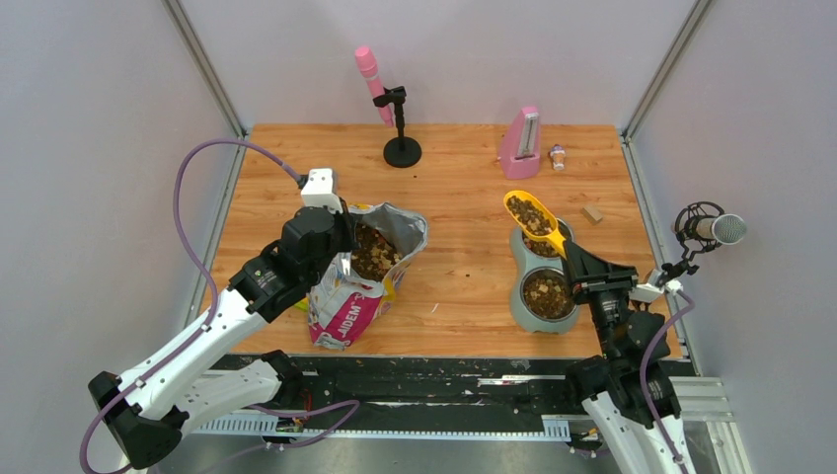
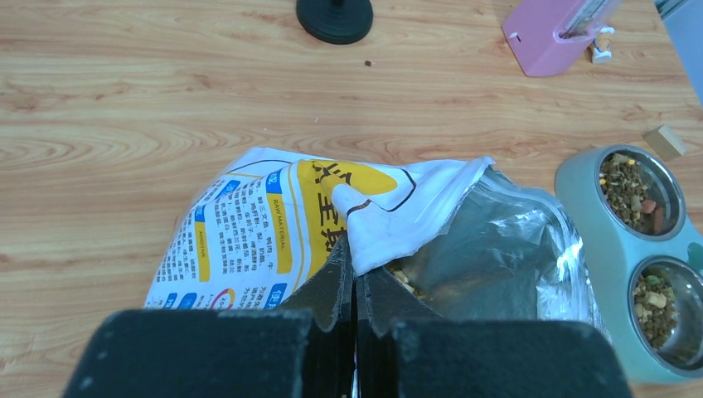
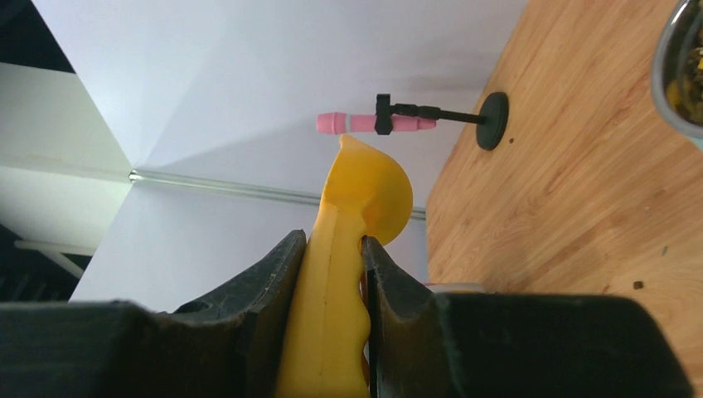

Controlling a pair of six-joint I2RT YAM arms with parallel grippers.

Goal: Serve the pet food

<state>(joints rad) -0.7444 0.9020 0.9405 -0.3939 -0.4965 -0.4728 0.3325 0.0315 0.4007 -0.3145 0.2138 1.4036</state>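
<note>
The pet food (image 1: 373,252) fills the open printed bag (image 1: 347,306) at centre left. My left gripper (image 1: 341,229) is shut on the bag's white rim (image 2: 381,232) and holds the mouth open; a little kibble (image 2: 404,278) shows inside. My right gripper (image 1: 572,262) is shut on the handle of a yellow scoop (image 1: 533,219), also in the right wrist view (image 3: 340,274). The scoop is full of kibble (image 1: 529,214) and hangs over the far bowl of the grey double feeder (image 1: 541,321). The near bowl (image 1: 547,293) holds kibble too.
A pink microphone on a black stand (image 1: 400,148) is at the back centre. A pink metronome (image 1: 520,146), a small bottle (image 1: 558,156) and a wooden block (image 1: 592,213) are at the back right. A grey microphone (image 1: 713,229) sticks in at the right edge.
</note>
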